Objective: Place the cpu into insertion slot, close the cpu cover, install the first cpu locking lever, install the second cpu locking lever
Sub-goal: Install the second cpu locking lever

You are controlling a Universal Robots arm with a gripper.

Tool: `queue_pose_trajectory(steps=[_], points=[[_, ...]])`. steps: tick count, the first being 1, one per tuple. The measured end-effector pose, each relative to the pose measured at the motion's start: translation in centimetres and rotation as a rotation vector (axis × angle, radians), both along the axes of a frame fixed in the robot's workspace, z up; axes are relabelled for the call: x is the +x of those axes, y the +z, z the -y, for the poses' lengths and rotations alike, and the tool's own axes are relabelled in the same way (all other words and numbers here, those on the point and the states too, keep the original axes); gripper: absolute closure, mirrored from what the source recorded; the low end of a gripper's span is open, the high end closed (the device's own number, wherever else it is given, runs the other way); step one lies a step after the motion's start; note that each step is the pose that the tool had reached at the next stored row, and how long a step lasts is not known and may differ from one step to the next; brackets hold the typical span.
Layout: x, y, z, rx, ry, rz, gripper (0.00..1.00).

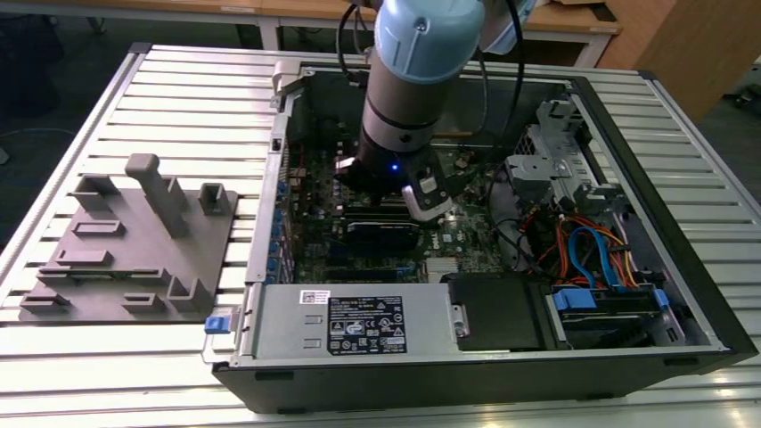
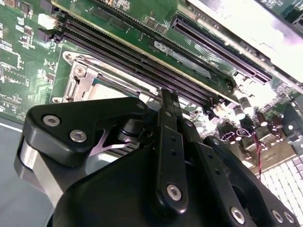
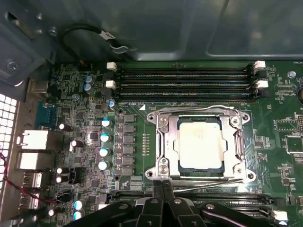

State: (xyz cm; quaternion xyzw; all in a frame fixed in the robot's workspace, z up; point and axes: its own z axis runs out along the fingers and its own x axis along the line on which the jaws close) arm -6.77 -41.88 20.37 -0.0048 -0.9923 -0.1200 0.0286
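Your gripper [image 3: 163, 191] hangs low over the motherboard inside the open computer case [image 1: 666, 294], and its jaws are pressed together with nothing between them. Just ahead of the jaw tips sits the insertion slot [image 3: 163, 142], with the cpu [image 3: 200, 144] already lying flat in it and the cpu cover [image 3: 236, 144] folded down around the chip as a silvery frame. So the chip is in and the cover looks closed; the work now seems to be at the locking levers.

A thin lever [image 3: 208, 187] runs along the socket edge nearest the jaw tips, close beside them. I cannot tell whether it is latched under its hook.

Watch these risks:
- If the tips slide off that wire, they could scrape the green board or the memory slots [image 3: 184, 80] beyond the socket.
- If the cover is not fully seated, pressing a lever could load the chip unevenly and bend socket contacts.
- Pushing straight down instead of sideways may let the lever spring back.
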Motion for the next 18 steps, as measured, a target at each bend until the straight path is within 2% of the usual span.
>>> queue_pose_trajectory(steps=[3,4,18], points=[[0.0,-0.08,0.31,0.0208,0.0,0.0,0.9],[-0.01,-0.09,0.33,0.0245,0.0,0.0,0.9],[0.0,-0.09,0.32,0.0259,0.0,0.0,0.9]])
